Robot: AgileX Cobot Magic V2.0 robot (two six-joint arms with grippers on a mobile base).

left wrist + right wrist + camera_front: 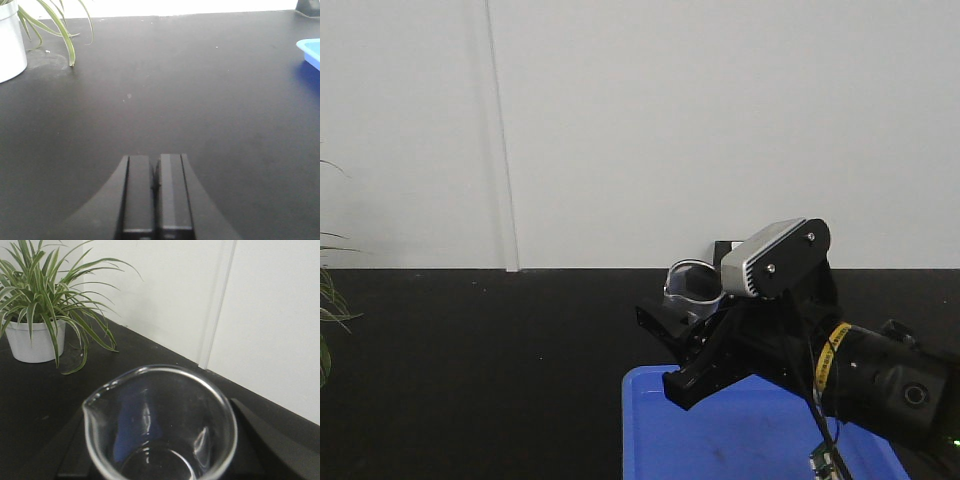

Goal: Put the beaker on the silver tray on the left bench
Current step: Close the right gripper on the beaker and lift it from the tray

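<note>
The clear glass beaker [692,282] is held upright in my right gripper [665,345], above the far left corner of a blue tray. In the right wrist view the beaker [160,425] fills the lower middle, pouring lip to the left, with my right gripper [160,445] shut on it from both sides. My left gripper [156,162] is shut and empty, low over the bare black bench [175,90]. The bench [470,350] runs along a white wall. The silver tray is out of view.
A bright blue plastic tray [720,430] lies under my right arm; its corner shows in the left wrist view [310,50]. A spider plant in a white pot [35,340] stands on the bench at the left, also in the left wrist view [10,45].
</note>
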